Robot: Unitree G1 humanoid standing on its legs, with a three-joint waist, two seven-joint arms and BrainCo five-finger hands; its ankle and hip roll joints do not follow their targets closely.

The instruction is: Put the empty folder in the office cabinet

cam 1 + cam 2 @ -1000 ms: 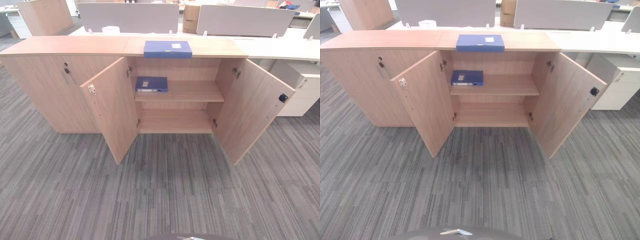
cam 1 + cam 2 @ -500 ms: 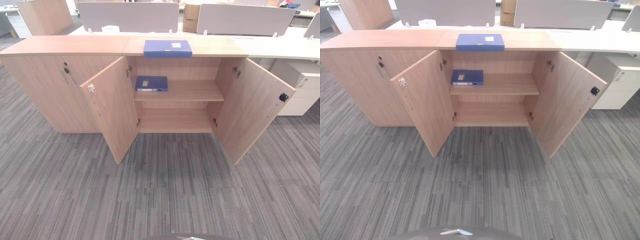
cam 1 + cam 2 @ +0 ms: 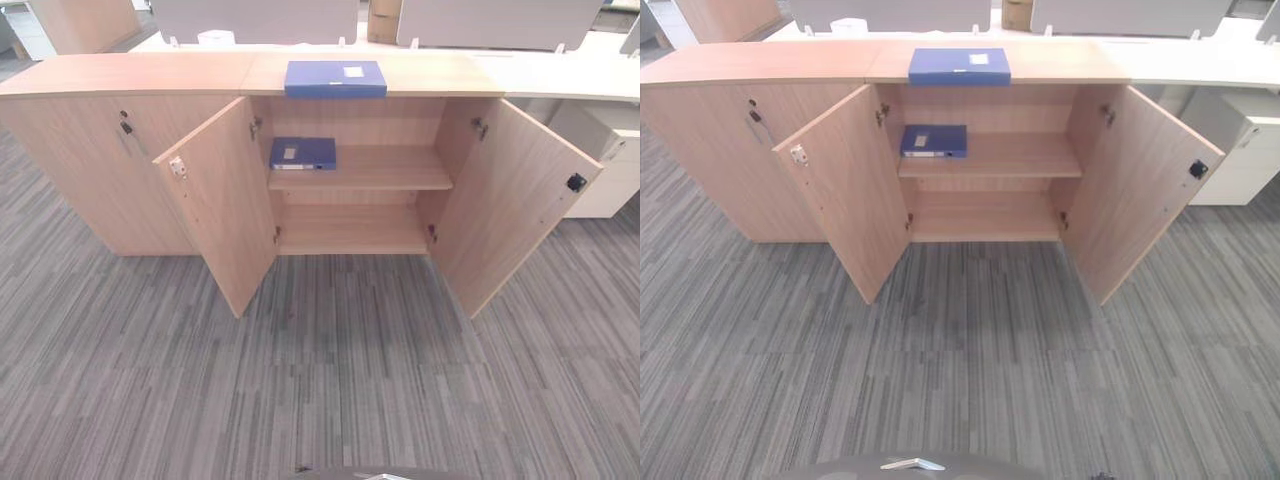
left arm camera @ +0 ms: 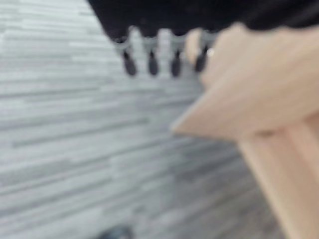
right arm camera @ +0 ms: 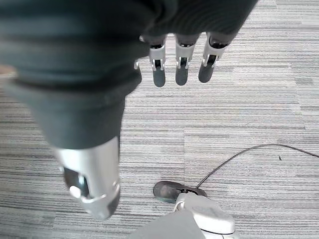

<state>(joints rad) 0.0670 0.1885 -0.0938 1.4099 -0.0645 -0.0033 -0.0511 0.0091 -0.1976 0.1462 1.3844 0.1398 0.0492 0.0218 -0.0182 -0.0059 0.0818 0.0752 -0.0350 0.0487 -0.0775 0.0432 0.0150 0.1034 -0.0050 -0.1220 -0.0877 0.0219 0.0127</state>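
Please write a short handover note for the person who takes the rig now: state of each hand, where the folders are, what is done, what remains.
Left robot hand: open, holding nothing, near a cabinet door.
Right robot hand: open, empty, over the carpet.
Cabinet: both doors open.
One blue folder lies on the cabinet top; a second blue folder lies on the upper shelf, left side.
Done: doors open.
Left: pick up the top folder and place it inside.

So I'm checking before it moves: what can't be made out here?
- Whether the folder on the cabinet top is empty: it lies closed.
- Contents of the folder on the shelf: closed too.
- Behind the closed left-side door.
- Left hand: blurred, beside a wooden panel.
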